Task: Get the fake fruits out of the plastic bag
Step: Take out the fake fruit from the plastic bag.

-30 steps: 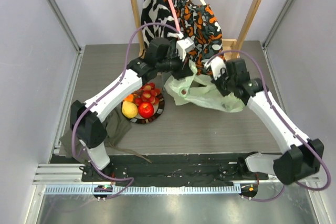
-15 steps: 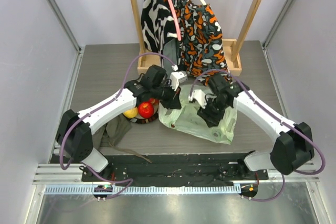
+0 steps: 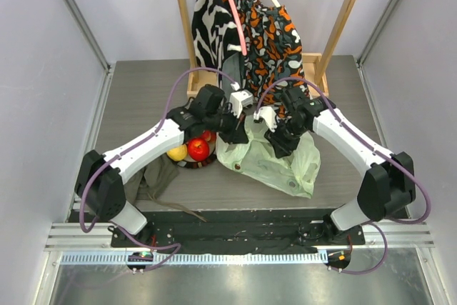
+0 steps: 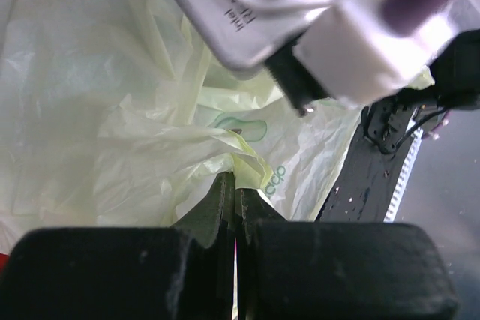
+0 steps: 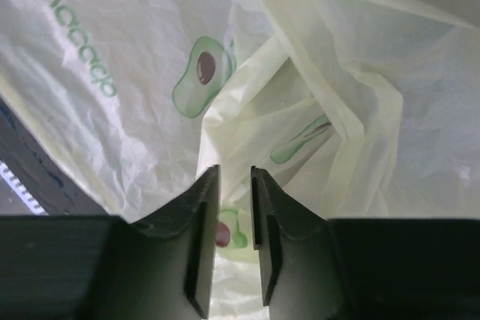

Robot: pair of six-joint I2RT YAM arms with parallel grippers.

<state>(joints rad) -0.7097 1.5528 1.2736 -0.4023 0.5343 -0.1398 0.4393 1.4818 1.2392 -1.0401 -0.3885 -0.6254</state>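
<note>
The pale-green plastic bag [image 3: 275, 166] printed with avocado halves lies crumpled on the table at the centre right. My left gripper [image 3: 239, 133] is shut on a fold of the bag's film at its left edge, as the left wrist view shows [image 4: 235, 181]. My right gripper [image 3: 277, 142] hovers over the bag's top. Its jaws stand a narrow gap apart, with the bag's film [image 5: 112, 50] behind them [image 5: 234, 174]. A red apple [image 3: 198, 149] and a yellow lemon-like fruit [image 3: 177, 152] lie on the dark-rimmed plate [image 3: 214, 159], partly under my left arm. No fruit shows inside the bag.
Black-white-orange garments [image 3: 250, 26] hang on a wooden rack [image 3: 314, 80] at the back. An olive-grey cloth [image 3: 153, 176] lies at the front left beside the plate. The black base strip [image 3: 235, 223] runs along the near edge.
Both grippers came down and toward the front with the bag. It was stretched up between them and now lies slumped on the table. The right gripper now sits over its top.
</note>
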